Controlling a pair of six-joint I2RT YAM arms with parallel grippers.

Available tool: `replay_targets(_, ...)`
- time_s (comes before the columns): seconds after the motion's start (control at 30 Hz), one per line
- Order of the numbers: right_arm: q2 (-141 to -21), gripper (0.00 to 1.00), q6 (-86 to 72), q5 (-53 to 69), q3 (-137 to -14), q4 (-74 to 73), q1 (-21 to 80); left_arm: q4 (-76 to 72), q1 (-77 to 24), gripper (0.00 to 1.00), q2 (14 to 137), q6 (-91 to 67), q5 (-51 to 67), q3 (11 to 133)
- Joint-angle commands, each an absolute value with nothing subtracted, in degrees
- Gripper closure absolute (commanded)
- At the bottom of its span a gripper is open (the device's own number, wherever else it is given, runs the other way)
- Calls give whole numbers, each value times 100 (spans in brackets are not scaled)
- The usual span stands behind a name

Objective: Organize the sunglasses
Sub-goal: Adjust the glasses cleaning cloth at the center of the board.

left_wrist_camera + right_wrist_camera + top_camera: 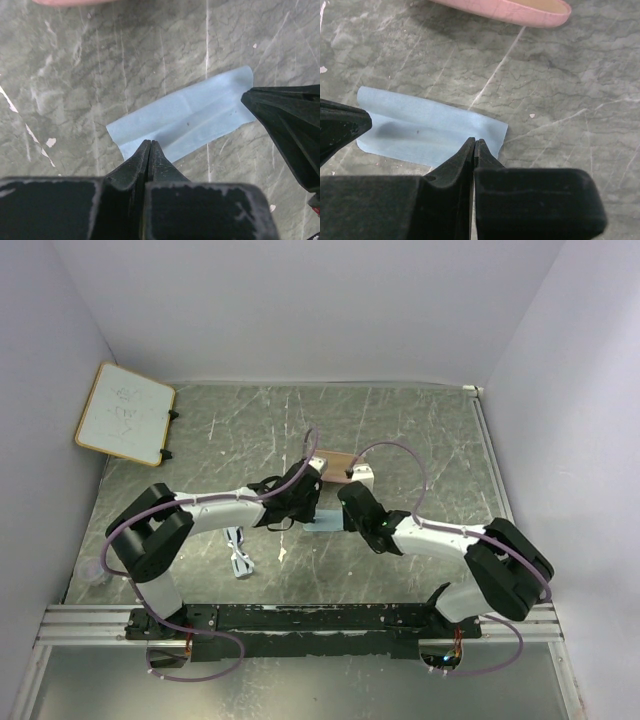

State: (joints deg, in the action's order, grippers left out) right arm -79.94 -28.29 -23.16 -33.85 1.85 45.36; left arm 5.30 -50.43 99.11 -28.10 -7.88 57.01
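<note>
The sunglasses (pixel 239 552), a thin white looped pair, lie on the marble table beside the left arm's forearm, apart from both grippers. A light blue cloth (pixel 185 117) (pixel 420 127) (pixel 327 522) lies flat at the table's middle. My left gripper (pixel 150 142) (pixel 300 508) is shut, its tips at one end of the cloth's near edge. My right gripper (pixel 475 140) (pixel 350 512) is shut too, with its tips at the cloth's other end. No cloth shows between either pair of jaws. The tan-pink case (pixel 520 11) (pixel 336 461) lies just beyond the cloth.
A small whiteboard (pixel 125 412) leans at the back left corner. White walls close the table on three sides. The arms' base rail (pixel 300 618) runs along the near edge.
</note>
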Motion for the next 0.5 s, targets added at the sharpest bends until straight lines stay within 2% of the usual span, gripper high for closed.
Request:
replay_targets(0.0,-8168,100,-2884,-2071,-3472,375,4472,232,-5013,93,9788,-3019,-375,5561)
replay_targets(0.47,-8622,100,-2856,-1687,-3521,618,4418,545,-4968,91,10404,-3102,-902,5698)
